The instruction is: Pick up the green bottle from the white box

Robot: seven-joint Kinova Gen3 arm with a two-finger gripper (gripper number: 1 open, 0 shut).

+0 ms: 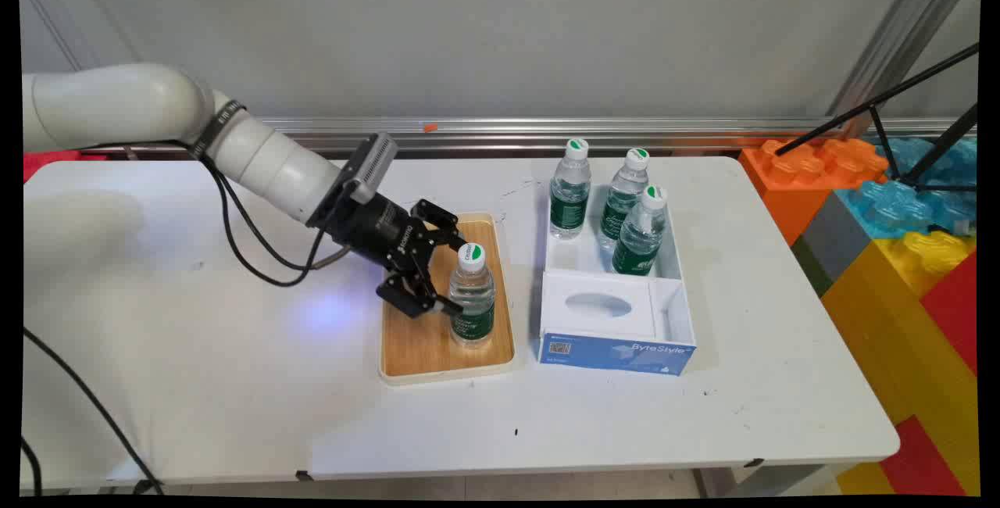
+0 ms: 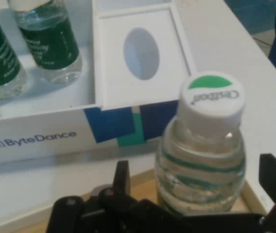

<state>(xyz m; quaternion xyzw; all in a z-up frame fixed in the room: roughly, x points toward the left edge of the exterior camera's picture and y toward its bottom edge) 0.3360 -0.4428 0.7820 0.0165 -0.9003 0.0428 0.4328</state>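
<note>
Claw (image 1: 451, 273) spread wide around upright bottle (image 1: 472, 297) on tray (image 1: 414, 352).

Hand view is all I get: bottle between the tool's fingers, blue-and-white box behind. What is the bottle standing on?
Observer: The bottle stands upright on a wooden tray with a pale rim, on the side of the tray nearest the box.
Operator: I count two bottles in the box. Right?
Observer: Three. The left bottle, middle bottle and right bottle all stand upright in its far compartment.
Operator: How does the tool sit against the bottle?
Observer: The tool reaches in from the tray's left, tilted downward, one finger on each side of the bottle's body.
</note>
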